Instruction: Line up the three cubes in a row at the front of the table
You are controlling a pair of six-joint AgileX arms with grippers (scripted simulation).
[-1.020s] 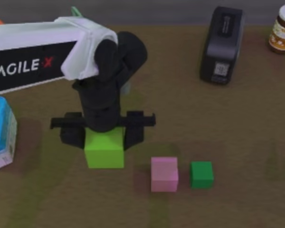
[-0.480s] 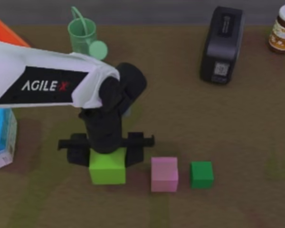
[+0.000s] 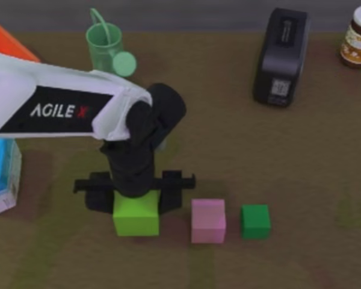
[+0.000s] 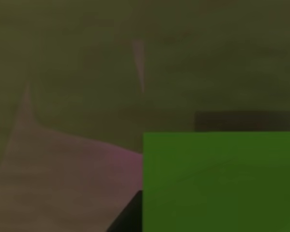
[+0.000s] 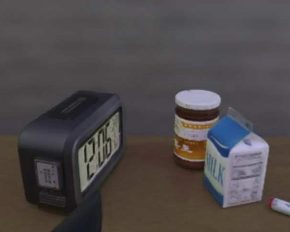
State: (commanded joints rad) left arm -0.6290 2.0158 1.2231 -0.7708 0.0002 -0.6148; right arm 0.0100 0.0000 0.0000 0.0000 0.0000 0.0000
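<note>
The large lime-green cube (image 3: 136,215) stands on the brown table (image 3: 301,180) near the front, left of the pink cube (image 3: 208,221). The small dark green cube (image 3: 255,221) comes after the pink one, so the three form a row with small gaps. My left gripper (image 3: 135,201) is over the lime-green cube's rear part and shut on it, one black finger on each side. In the left wrist view the lime-green cube (image 4: 222,183) fills the near corner, with one finger (image 4: 130,217) beside it. My right arm is outside the top view; a dark part of its gripper (image 5: 84,215) shows.
A translucent green watering can (image 3: 107,48) stands at the back left, with an orange object (image 3: 6,42) behind my left arm. A blue and white carton (image 3: 0,168) is at the left edge. A black clock (image 3: 281,57) and a jar (image 3: 358,36) stand at the back right.
My left gripper brought the lime-green cube toward the front and a little right, into line with the pink cube. Over the last half second it has barely moved.
</note>
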